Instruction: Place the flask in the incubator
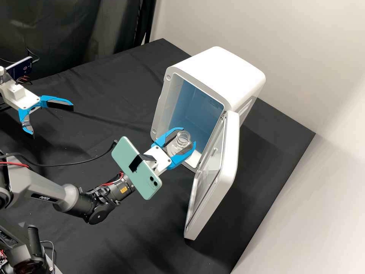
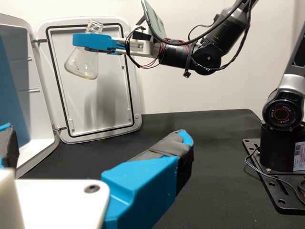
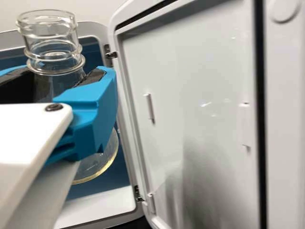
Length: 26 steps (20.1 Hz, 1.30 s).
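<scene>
The right arm [image 1: 68, 196] is stretched out long, and the right gripper [image 1: 186, 139] has its fingers squeezed on the flask [image 3: 50, 40]. The left gripper [image 1: 49, 117] hangs off to the side with its fingers spread wide.

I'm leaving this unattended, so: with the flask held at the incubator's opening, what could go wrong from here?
1. The right gripper clamps the flask just below its neck; the smooth glass might slip or swing as the arm goes in.
2. The open door stands close beside the fingers, so a finger or the flask could knock it.
3. The flask seems to hang above the floor of the incubator; released here, it would likely drop and tip.
</scene>
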Available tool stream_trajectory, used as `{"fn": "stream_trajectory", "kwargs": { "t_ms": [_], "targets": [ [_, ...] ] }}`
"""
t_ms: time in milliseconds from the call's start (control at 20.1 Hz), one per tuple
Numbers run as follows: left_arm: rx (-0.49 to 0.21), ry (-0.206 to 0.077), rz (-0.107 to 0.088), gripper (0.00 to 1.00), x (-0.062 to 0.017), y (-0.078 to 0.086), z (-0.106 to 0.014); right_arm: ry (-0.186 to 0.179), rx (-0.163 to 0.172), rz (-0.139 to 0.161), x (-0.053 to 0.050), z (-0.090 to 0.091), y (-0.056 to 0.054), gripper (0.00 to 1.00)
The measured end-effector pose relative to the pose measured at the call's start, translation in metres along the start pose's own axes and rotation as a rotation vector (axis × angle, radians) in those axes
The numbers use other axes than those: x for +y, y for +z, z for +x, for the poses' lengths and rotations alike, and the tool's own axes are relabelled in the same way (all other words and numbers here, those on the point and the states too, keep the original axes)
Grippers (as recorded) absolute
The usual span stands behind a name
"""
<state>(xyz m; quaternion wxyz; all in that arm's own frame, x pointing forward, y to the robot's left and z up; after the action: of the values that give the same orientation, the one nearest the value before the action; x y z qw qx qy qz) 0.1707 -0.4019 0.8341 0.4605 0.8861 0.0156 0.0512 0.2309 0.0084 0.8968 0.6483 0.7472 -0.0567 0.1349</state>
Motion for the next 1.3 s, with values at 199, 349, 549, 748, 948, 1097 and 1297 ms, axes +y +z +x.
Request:
{"fn": "stream_trajectory", "kwargs": {
  "t_ms": [199,349,549,748,948,1097,1297],
  "targets": [
    [0.011,0.002,0.0,1.0,0.0003,-0.002,0.0,-0.025,0.018,0.008,-0.006,0.001,-0.004,0.0],
    [0.015,0.003,0.0,1.0,0.0004,-0.003,0.0,-0.042,0.032,0.02,-0.012,0.002,-0.008,0.0],
    [0.015,0.003,0.0,1.0,0.0004,-0.003,0.0,-0.065,0.047,0.031,-0.018,0.003,-0.012,0.0],
    [0.015,0.003,0.0,1.0,0.0004,-0.003,0.0,-0.074,0.045,0.02,-0.021,0.004,-0.011,0.0],
    [0.015,0.003,0.0,1.0,0.0004,-0.003,0.0,-0.077,0.046,0.017,-0.022,0.004,-0.012,0.0],
    [0.015,0.003,0.0,1.0,0.0004,-0.003,0.0,-0.078,0.036,0.018,-0.024,0.005,-0.01,0.0],
    [0.017,0.003,0.0,1.0,0.0005,-0.003,0.0,-0.092,0.019,0.0,-0.035,0.011,-0.008,0.0]
  ]
}}
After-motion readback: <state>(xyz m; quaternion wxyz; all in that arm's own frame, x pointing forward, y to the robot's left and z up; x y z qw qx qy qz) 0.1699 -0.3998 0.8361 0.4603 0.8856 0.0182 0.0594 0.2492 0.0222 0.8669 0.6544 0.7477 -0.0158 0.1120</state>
